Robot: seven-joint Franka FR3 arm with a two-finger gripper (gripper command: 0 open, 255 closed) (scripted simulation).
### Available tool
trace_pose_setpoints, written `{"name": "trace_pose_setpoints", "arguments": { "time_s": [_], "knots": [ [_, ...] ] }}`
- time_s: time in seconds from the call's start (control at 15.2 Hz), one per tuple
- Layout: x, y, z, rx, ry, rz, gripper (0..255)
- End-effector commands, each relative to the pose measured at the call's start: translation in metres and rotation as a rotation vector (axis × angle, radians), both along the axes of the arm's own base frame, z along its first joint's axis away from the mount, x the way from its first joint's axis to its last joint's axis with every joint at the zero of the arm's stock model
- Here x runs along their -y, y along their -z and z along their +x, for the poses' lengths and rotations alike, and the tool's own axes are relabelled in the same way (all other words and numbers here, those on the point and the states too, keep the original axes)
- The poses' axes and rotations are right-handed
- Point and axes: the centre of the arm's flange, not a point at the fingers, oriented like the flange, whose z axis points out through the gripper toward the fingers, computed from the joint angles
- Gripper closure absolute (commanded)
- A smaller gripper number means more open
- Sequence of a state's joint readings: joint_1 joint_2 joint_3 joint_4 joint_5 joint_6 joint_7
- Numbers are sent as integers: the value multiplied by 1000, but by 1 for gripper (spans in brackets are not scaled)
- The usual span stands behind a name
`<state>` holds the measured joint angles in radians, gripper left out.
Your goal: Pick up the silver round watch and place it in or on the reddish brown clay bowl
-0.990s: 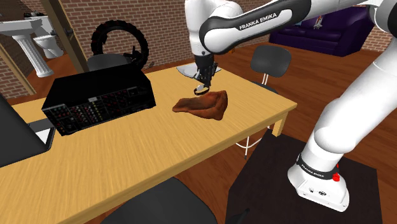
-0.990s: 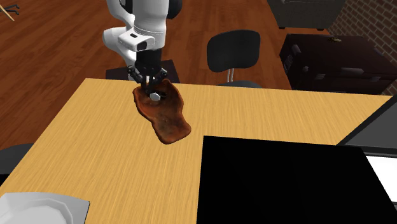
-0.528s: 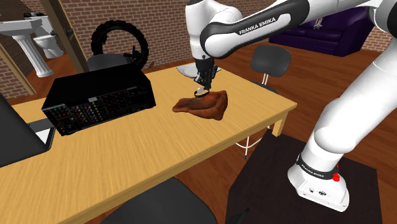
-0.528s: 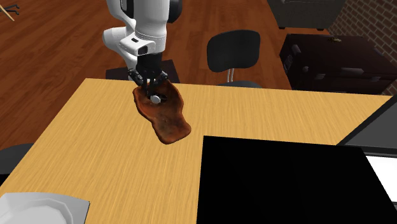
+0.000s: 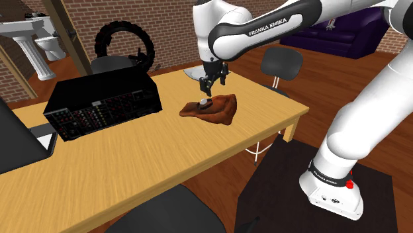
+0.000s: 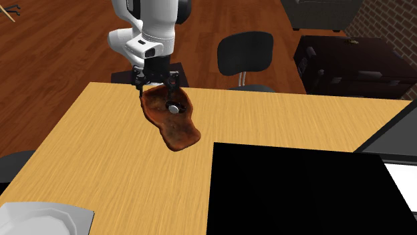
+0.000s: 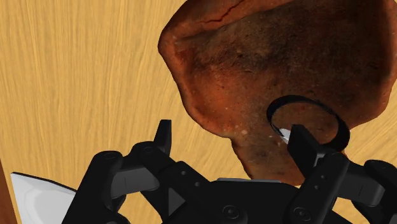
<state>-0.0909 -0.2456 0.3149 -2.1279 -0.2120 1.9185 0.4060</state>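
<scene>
Black gripper (image 6: 156, 81) hangs with fingers spread wide and empty just above the reddish brown bowl (image 6: 178, 131); the silver round watch (image 6: 174, 107) lies inside it, free of both fingers; the bowl sits near the wooden table's (image 6: 100, 153) edge at the second exterior view's top; the retreat looks best taken straight up, fingers wide, clear of the strap.
</scene>
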Motion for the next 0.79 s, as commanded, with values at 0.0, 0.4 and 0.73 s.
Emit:
{"name": "trace_pose_setpoints", "arguments": {
  "time_s": [0.0,0.4,0.73],
  "knots": [
    [-3,-13,-1,0,0,0,0],
    [-13,-48,-4,0,0,0,0],
    [-13,-48,-4,0,0,0,0]
  ]
}}
